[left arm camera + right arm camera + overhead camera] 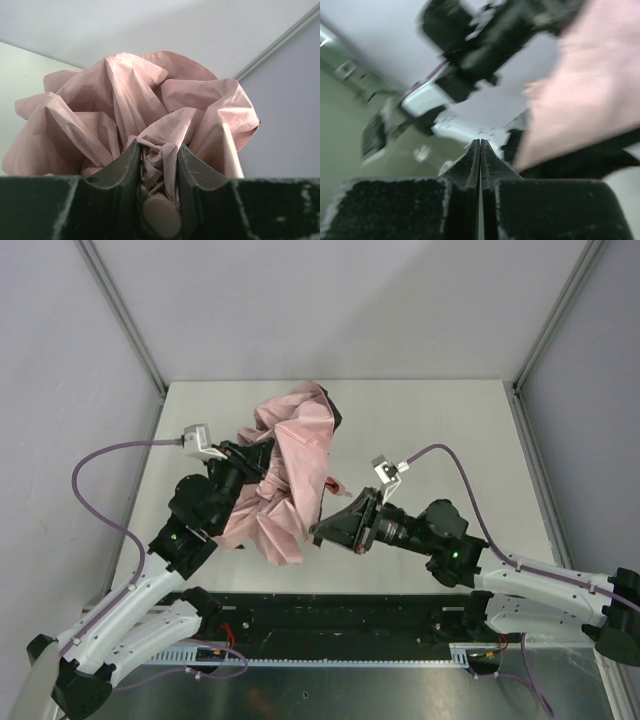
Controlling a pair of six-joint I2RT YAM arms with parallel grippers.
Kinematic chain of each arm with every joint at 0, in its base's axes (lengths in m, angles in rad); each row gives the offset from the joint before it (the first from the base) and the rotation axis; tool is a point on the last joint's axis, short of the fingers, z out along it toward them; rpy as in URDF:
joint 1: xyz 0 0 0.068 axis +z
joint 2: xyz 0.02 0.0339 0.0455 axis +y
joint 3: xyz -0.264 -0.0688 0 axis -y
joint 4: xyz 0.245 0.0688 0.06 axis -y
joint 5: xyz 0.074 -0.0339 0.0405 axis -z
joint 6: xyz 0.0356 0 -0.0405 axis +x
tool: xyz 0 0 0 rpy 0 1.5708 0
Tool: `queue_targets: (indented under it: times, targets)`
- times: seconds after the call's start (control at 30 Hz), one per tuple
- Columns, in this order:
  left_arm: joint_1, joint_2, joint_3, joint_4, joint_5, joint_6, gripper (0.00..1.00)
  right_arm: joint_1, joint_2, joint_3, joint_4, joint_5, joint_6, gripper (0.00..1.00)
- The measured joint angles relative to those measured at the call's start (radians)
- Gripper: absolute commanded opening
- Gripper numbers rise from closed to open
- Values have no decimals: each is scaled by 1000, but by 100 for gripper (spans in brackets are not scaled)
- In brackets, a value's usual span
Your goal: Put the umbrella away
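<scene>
Left wrist view: my left gripper [157,150] is clamped on the umbrella [140,100]. Crumpled fabric and a smooth rounded pink part, probably the handle, sit between the jaws. My right gripper [480,146] has its fingers pressed together with nothing between them, and its tip lies just beside the canopy's near edge.

Step in hand, as I judge it: gathering the loose canopy into a bundle.
1. Hold the left clamp firm as the anchor.
2. Open the right fingers before approaching, since closed they can only push the cloth.
3. Pinch an outer fold and draw it toward the anchor without tugging.

The umbrella lies over the left-centre of the table [450,440], between my arms. It is lifted, held up by my left gripper. Its fabric is pale pink, thin and creased, billowing in slack folds. A dark part shows at its far end, and the shaft is hidden.
</scene>
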Motion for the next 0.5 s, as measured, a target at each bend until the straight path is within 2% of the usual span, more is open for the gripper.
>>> queue_targets:
  times: [0.13,0.23,0.27,0.33,0.37,0.5]
  targets:
    - [70,16,0,3,31,-40,0,58,-6,0,160,-213,4,0]
    - [131,35,0,17,82,-82,0,134,7,0,270,-311,6,0]
    - [143,40,0,22,95,-90,0,159,14,0,291,-327,4,7]
    - [156,45,0,29,130,-108,0,185,12,2,258,-296,-18,33]
    - [157,45,0,31,140,-113,0,189,1,6,203,-242,-31,43]
    - [158,30,-2,45,170,-118,0,185,-77,27,-71,34,-85,62]
